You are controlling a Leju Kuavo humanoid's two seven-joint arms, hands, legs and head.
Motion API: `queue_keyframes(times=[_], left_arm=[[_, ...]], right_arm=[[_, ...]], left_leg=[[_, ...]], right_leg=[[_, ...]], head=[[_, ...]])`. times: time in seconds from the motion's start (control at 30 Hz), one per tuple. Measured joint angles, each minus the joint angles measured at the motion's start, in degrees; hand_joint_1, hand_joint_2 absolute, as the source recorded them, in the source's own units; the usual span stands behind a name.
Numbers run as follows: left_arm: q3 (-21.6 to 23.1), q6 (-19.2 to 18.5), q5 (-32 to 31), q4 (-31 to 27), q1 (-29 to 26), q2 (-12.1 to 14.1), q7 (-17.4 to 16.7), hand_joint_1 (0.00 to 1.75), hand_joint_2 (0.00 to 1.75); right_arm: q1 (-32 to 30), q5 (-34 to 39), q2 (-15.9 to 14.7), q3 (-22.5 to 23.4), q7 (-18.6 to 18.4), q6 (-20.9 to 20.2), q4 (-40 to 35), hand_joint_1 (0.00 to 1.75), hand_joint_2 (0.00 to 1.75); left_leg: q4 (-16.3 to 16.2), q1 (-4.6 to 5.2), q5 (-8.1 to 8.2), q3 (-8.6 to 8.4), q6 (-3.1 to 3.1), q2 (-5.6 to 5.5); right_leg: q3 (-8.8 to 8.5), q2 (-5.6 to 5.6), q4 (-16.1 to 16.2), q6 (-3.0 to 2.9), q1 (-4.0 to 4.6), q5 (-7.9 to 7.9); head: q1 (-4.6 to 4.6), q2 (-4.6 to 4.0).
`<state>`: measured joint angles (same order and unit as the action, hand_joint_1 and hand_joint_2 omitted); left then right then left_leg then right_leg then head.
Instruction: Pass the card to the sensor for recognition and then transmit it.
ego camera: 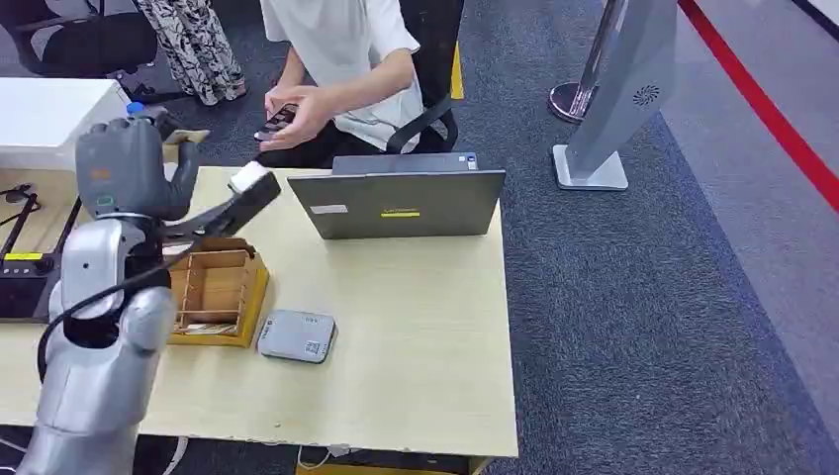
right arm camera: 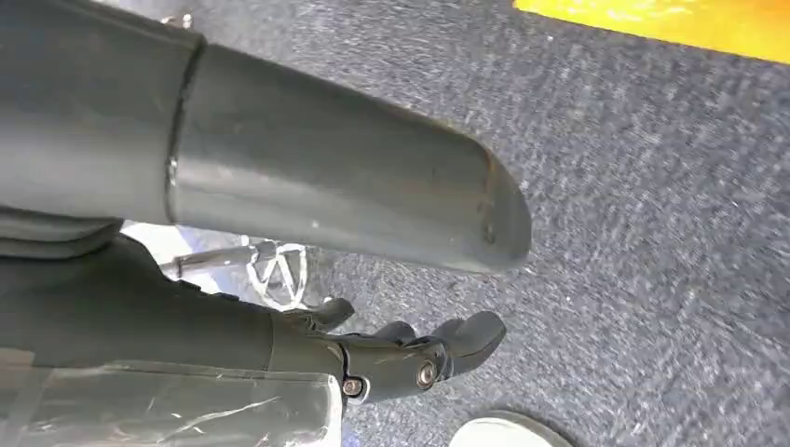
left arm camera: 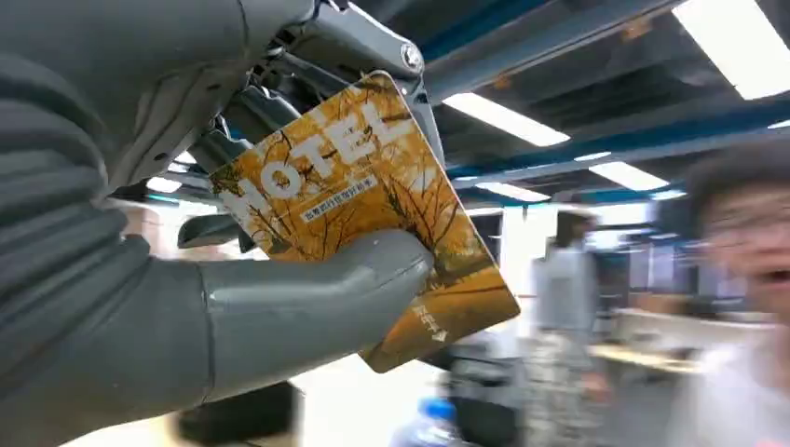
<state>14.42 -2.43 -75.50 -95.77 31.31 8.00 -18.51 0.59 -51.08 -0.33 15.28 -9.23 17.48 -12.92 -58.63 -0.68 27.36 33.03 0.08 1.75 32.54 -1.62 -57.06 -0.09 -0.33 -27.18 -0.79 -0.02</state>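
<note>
My left hand point(ego camera: 127, 163) is raised above the table's far left corner. It pinches an orange card point(left arm camera: 354, 177) printed "HOTEL" between the thumb point(left arm camera: 307, 303) and the fingers behind it. In the head view the card's edge point(ego camera: 188, 137) pokes out past the hand toward a seated person point(ego camera: 341, 69), who holds a phone. The grey flat sensor point(ego camera: 297, 336) lies on the table well below the hand, beside a wooden box. My right hand point(right arm camera: 410, 358) hangs over grey carpet, holding nothing, its fingers loosely apart from the thumb point(right arm camera: 345, 186).
A wooden divided box point(ego camera: 213, 292) stands left of the sensor. A grey laptop point(ego camera: 401, 203) sits at the table's far edge, and a black bar with a white tip point(ego camera: 247, 188) slants over the box. Black devices point(ego camera: 22, 282) lie at the left. A grey floor stand point(ego camera: 618, 99) rises at the right.
</note>
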Motion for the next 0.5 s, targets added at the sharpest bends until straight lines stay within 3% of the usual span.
queue_keyframes(times=[0.1, 0.27, 0.3, 0.5], left_arm=[[-2.07, 1.68, -1.16, 7.62, 2.22, 0.15, -0.02, 1.75, 1.75], [-3.30, 2.84, -1.24, 13.24, 2.59, 0.06, -0.02, 1.75, 1.75], [-3.47, 2.82, -1.13, 13.76, 2.59, 0.04, -0.02, 0.00, 1.75], [-3.73, 1.86, -0.08, 15.64, 2.54, -0.13, 0.48, 0.00, 1.75]], right_arm=[[-0.03, -1.00, 0.04, 0.00, -0.74, -0.89, 0.17, 0.00, 0.00], [0.00, -1.50, 0.13, 0.00, -0.94, -1.16, 0.31, 0.00, 0.00], [-0.01, -1.68, 0.13, 0.00, -0.98, -1.24, 0.33, 0.00, 0.00], [0.00, -2.45, 0.37, 0.57, -1.05, -1.31, 0.39, 0.00, 0.00]], left_leg=[[0.00, -0.01, -0.02, 0.00, -0.02, 0.01], [0.00, 0.02, -0.01, 0.04, 0.00, 0.00], [0.00, 0.02, 0.00, 0.05, 0.01, -0.01], [0.00, 0.02, 0.00, 0.06, 0.01, -0.01]], right_leg=[[0.00, 0.03, -0.02, 0.00, 0.00, 0.01], [0.01, 0.03, -0.01, 0.01, 0.00, 0.00], [0.01, 0.01, 0.00, 0.03, 0.00, -0.01], [0.02, 0.01, 0.00, 0.03, 0.00, -0.01]], head=[[0.02, 0.00], [-0.02, 0.00], [0.00, 0.00], [0.00, 0.00]])
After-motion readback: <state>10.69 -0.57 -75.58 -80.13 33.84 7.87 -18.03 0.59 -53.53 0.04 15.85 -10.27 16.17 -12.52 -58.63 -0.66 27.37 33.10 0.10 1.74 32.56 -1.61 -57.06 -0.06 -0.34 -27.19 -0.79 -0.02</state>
